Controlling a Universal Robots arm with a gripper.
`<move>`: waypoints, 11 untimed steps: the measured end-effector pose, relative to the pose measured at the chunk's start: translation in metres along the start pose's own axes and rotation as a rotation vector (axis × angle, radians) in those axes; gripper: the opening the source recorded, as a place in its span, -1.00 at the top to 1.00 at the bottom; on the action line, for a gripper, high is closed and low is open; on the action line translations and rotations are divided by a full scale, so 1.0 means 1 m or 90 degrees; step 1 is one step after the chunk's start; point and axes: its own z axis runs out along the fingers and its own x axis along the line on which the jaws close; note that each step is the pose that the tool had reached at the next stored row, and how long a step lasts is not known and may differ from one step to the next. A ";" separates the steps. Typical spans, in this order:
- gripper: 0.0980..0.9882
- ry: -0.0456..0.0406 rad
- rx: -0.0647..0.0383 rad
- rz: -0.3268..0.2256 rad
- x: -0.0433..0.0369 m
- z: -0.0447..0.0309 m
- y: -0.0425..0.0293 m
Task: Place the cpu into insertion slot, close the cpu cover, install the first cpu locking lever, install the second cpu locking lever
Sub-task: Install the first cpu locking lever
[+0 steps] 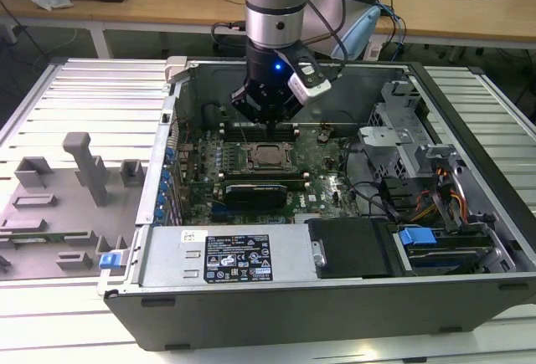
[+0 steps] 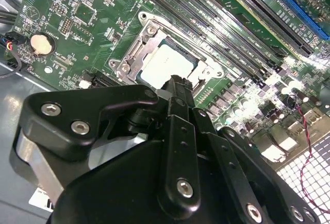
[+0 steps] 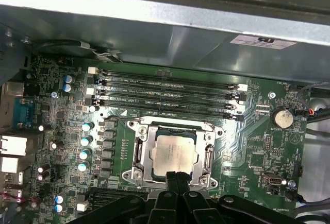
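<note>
One gripper (image 3: 178, 175), fingers (image 3: 173, 179) pressed together, nothing between them, tips over cpu (image 3: 174, 153) edge in both wrist views; contact unclear. Cpu lies flat in slot (image 3: 175, 131), cover (image 3: 140, 150) down around it, on green motherboard (image 3: 258, 141) inside open case (image 1: 335, 301).

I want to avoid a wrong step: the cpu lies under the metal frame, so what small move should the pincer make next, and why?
Probably ease the shut pincer slightly left toward the edge of the cpu cover, to press on a locking lever. The cpu already lies under the cover, the pincer holds nothing, and I cannot tell whether the levers are latched.
</note>
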 end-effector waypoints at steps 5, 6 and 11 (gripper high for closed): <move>0.98 -0.0013 0.000 0.000 0.0156 -0.0007 0.0027; 0.98 -0.0017 0.000 0.000 0.0180 -0.0008 0.0031; 0.98 -0.0028 0.000 0.000 0.0243 -0.0010 0.0041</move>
